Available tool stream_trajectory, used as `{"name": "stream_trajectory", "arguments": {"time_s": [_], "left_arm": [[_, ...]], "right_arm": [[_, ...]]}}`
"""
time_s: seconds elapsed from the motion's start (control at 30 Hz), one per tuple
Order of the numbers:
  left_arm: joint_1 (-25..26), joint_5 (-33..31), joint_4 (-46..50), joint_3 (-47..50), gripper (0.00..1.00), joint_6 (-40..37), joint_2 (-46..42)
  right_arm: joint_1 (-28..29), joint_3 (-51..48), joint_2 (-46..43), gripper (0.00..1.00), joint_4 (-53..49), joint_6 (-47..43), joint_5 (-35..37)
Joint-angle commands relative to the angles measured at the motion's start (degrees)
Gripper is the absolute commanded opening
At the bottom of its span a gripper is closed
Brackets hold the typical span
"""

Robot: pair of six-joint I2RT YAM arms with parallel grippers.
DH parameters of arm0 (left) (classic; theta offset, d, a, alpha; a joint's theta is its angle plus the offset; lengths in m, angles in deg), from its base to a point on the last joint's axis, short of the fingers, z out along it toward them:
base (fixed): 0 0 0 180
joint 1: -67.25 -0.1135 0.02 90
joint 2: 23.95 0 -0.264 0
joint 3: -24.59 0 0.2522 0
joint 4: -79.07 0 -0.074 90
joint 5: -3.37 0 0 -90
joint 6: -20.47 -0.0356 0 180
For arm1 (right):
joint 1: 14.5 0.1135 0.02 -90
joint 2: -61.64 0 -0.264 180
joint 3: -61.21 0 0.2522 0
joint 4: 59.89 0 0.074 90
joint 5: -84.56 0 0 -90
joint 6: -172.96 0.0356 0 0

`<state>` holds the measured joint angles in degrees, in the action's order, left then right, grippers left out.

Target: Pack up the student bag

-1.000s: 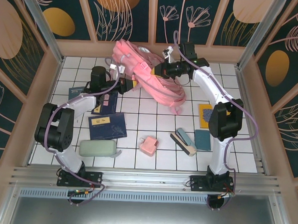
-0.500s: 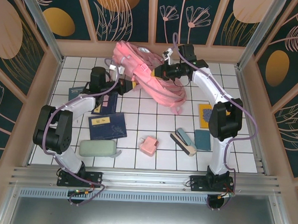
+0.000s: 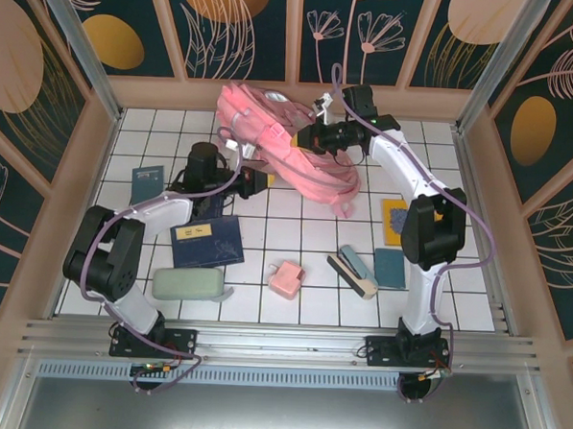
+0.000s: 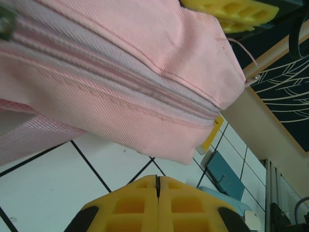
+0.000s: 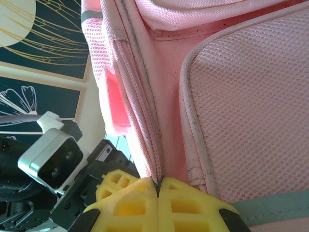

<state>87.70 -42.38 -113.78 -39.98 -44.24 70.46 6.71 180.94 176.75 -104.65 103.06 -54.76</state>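
The student bag point(image 3: 288, 149), a big pink backpack, lies crumpled at the back middle of the tiled table. My right gripper point(image 3: 301, 138) reaches in from the right and is shut on a seam of the bag point(image 5: 241, 96), the fabric pinched between its yellow fingertips point(image 5: 158, 182). My left gripper point(image 3: 260, 182) sits just in front of the bag's lower left edge. Its yellow jaws are pressed together with nothing between them point(image 4: 157, 180), and the bag point(image 4: 120, 63) hangs above the white tiles a little beyond them.
A dark blue notebook point(image 3: 206, 241) and a smaller one point(image 3: 146, 181) lie at the left. Near the front sit a green pencil case point(image 3: 189, 284) and a small pink box point(image 3: 286, 278). At the right lie a yellow card point(image 3: 395, 220), a teal booklet point(image 3: 390, 268) and a brush-like block point(image 3: 353, 271).
My left gripper has drawn back from the bag, toward the near side and slightly right, still shut. The right gripper keeps its hold and the bag has barely shifted.
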Motion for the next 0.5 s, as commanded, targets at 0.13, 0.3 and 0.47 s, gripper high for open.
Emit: {"name": "stream_trajectory", "arguments": {"time_s": [0.13, 0.3, 0.47], "left_arm": [[-1.2, -9.2, 1.3, 3.6, 0.45, 1.3, -9.0], [-7.8, -6.3, 4.8, 0.6, 0.63, 3.2, -9.2], [-8.6, -3.9, 14.2, -8.1, 0.72, -3.3, -4.0]], "right_arm": [[-0.2, -1.5, -3.9, 0.00, 3.6, 0.3, 0.4], [-0.3, -2.5, -5.8, 0.00, 3.0, 0.4, -1.8], [-0.5, -1.3, -6.4, 0.00, 2.3, 0.8, -3.9]]}}
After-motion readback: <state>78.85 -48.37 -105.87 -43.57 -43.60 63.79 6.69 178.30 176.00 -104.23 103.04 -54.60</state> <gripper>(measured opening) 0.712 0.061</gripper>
